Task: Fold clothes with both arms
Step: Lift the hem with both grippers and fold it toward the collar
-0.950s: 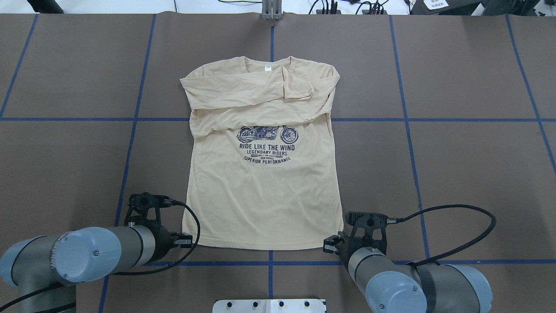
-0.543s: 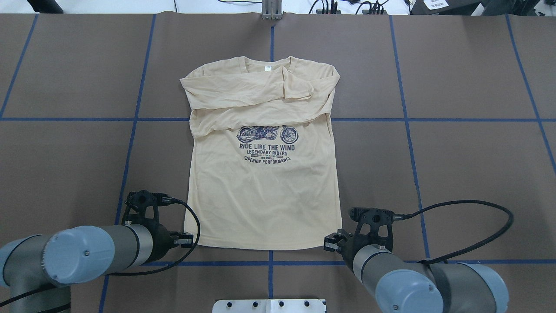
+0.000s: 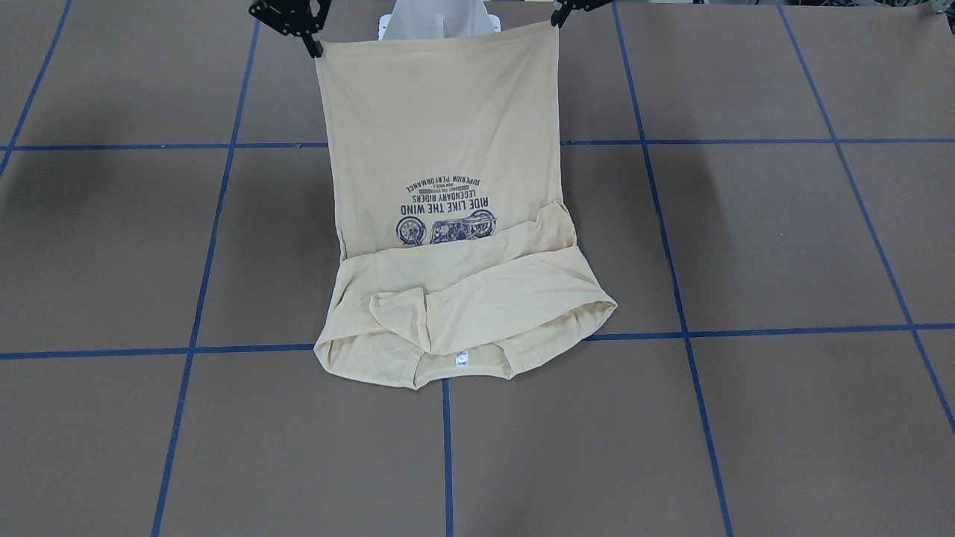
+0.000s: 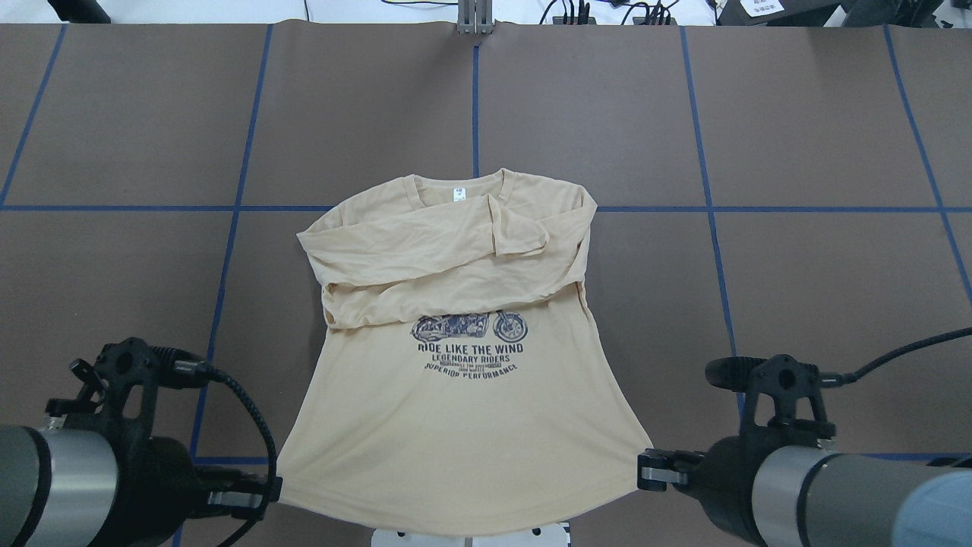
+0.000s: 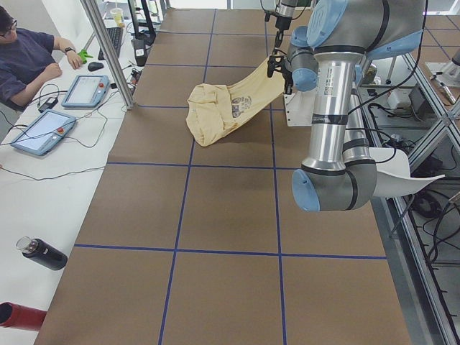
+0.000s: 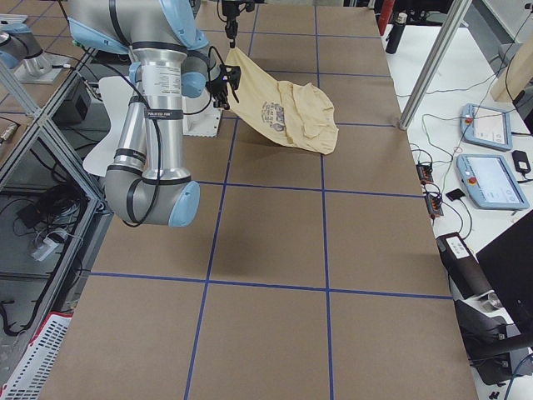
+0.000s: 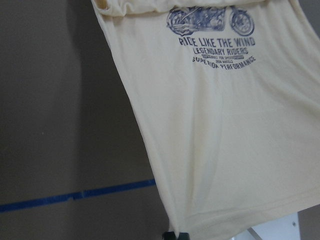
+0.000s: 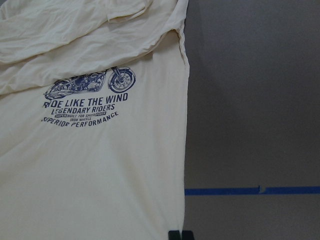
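Observation:
The pale cream clothes, one long-sleeved T-shirt with a navy motorcycle print, hangs tilted between the arms. Its hem is raised off the table. The collar end, with the sleeves folded across the chest, rests on the brown table. My left gripper is shut on the hem's left corner, as the left wrist view shows at the left gripper. My right gripper is shut on the hem's right corner, seen close up at the right gripper. The hem is stretched taut between them.
The white pedestal base lies under the raised hem. Blue tape lines grid the brown table. A person sits at a side table with tablets and bottles. A metal post stands at that edge.
Both grippers have risen and drawn back toward the robot with the hem corners. The hem left the table and the whole shirt slid nearer, its collar near the blue line.

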You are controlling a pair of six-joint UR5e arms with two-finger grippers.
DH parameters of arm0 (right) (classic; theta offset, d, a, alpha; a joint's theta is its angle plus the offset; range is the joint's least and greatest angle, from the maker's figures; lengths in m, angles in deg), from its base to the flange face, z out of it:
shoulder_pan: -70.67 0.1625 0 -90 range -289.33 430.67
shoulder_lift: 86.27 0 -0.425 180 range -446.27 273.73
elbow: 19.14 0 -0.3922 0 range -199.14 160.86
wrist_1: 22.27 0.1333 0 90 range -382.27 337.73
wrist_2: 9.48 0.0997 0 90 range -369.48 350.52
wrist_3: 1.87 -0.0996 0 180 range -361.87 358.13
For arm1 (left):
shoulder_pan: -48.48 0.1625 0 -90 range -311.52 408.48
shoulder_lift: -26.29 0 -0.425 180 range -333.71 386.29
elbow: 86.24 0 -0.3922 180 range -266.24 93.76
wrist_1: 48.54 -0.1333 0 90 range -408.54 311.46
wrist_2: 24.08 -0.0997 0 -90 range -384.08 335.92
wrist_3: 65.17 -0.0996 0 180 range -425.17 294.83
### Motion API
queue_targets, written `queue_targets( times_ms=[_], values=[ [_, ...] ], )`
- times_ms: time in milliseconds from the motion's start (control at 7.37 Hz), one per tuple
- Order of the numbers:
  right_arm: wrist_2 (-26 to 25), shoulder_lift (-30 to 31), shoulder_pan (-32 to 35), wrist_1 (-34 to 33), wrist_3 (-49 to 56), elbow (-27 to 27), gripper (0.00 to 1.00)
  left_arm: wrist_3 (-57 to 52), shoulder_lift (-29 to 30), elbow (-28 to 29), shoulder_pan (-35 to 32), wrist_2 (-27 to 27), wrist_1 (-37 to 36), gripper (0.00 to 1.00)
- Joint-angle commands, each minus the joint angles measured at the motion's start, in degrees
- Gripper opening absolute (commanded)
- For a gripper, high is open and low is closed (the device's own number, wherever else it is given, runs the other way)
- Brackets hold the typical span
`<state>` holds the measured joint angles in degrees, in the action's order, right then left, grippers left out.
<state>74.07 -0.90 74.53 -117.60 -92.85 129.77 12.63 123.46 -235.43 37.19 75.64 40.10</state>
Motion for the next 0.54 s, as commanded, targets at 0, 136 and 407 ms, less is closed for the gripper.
queue_targets(
  times_ms=[0, 136, 407],
  values=[
    [0.8, -0.2, -0.3, -3.0, 0.0, 3.9, 0.0, 0.1, 0.4, -1.9, 0.5, 0.6, -1.8, 0.0],
    [0.7, -0.3, 0.1, -3.1, 0.2, 3.4, 0.0, 0.0, 0.7, -0.9, 0.5, 0.6, -1.8, 0.0],
    [0.7, -7.9, 4.9, -3.0, 1.1, -7.2, 0.0, -0.4, 3.2, 5.8, -0.8, -0.1, -1.7, 0.0]
  ],
)
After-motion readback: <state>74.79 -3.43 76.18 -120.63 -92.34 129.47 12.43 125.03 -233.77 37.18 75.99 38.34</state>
